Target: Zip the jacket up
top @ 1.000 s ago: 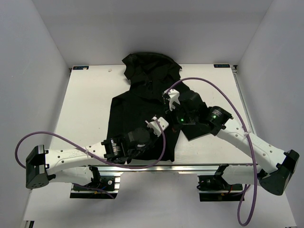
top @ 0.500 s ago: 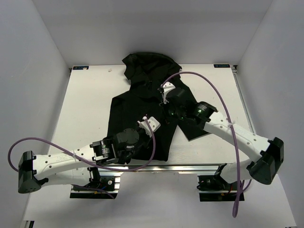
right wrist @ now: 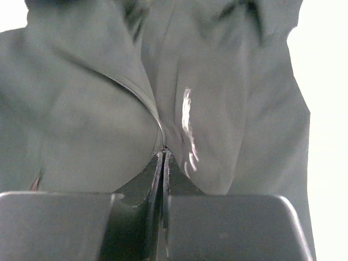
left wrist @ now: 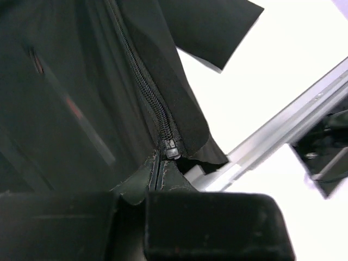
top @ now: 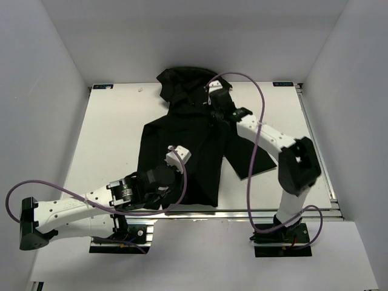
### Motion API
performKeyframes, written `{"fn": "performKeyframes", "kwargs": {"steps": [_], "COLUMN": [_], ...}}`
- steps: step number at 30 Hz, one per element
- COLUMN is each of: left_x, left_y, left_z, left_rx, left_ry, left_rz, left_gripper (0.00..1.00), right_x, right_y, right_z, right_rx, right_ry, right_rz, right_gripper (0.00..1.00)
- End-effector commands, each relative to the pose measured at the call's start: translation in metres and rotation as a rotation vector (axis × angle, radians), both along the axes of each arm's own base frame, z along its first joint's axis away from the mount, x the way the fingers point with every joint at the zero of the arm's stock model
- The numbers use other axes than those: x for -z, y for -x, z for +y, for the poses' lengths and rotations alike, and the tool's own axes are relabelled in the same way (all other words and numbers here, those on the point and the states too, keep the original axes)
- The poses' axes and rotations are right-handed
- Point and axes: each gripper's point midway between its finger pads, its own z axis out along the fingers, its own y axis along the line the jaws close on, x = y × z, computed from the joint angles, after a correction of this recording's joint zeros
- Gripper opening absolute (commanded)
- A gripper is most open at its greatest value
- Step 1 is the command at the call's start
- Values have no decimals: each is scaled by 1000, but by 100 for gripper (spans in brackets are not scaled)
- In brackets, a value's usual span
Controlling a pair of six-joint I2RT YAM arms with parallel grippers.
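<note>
The black hooded jacket [top: 182, 133] lies flat on the white table, hood at the far edge. My left gripper [top: 173, 185] is shut on the bottom hem [left wrist: 157, 174], just below the zipper's lower end [left wrist: 171, 148]. The closed zipper [left wrist: 149, 92] runs away from it up the front. My right gripper [top: 217, 115] is at the upper chest near the collar. In the right wrist view the right gripper [right wrist: 163, 155] is shut where the zipper line [right wrist: 141, 103] ends. The pull itself is hidden between the pads.
The jacket's right sleeve [top: 251, 157] lies spread toward the right arm. The aluminium rail [left wrist: 288, 125] at the table's near edge runs close beside the hem. The hood [top: 188, 82] reaches the table's far edge. Bare white table [top: 109, 133] lies left of the jacket.
My right gripper has moved from mid-chest up the jacket front toward the collar. My left gripper has drawn back toward the near left, keeping hold of the hem.
</note>
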Motion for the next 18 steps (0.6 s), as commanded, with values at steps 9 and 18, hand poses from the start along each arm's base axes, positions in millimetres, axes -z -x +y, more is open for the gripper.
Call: {"fn": "performKeyframes", "kwargs": {"steps": [9,18], "left_x": [64,73], "left_y": [83,94], "left_z": [-4,-4], "left_rx": [71,54], "left_ry": [158,198], "left_rz": [529,614], "left_gripper": [0,0], "right_x": [-98,-93], "right_y": [-253,-293], "right_z": [-81,-79], "right_rx": [369,304], "right_ry": [-131,-233], "right_rz": [-575,-716], "right_gripper": [0,0]}}
